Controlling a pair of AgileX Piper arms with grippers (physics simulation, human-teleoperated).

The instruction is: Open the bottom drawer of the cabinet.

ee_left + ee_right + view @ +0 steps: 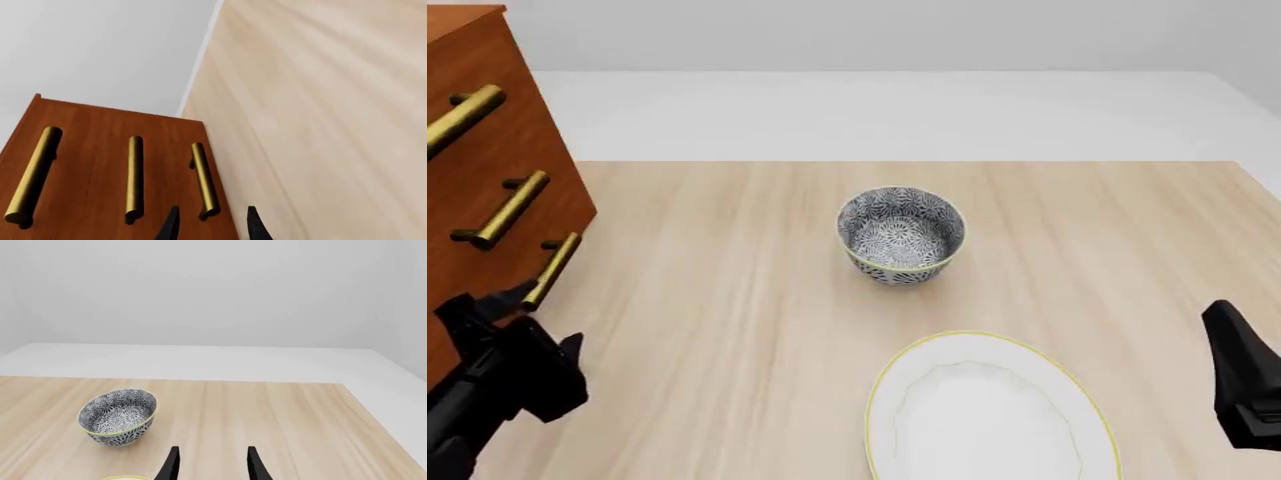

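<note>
**Left tool lines up on the lowest brass handle**

The left tool (527, 295) hovers just in front of the cabinet (507, 130) at the tabletop's (734, 300) left edge, its two dark fingers spread apart with nothing between them — in the left wrist view the fingertips (172, 225) flank the near end of the bottom drawer's handle (205, 181) without touching it. The bottom drawer (577, 225) sits shut, lowest of three, flush with the reddish-brown front, close above the tabletop.

By the look of it, the drawer is a stiff wooden box that will slide straight out rather than flex; it is likely to resist a little at first, and the cabinet appears heavy enough to stay put. The brass bar is the only sensible place to take hold — rigid, but smooth and round, so a grip across its middle, between the two posts, should slip least and pull evenly.

The right tool (210, 465) waits well apart on the other side, fingers likewise parted and empty, facing a patterned bowl (901, 235). A white plate (888, 400) lies near the front edge.
</note>
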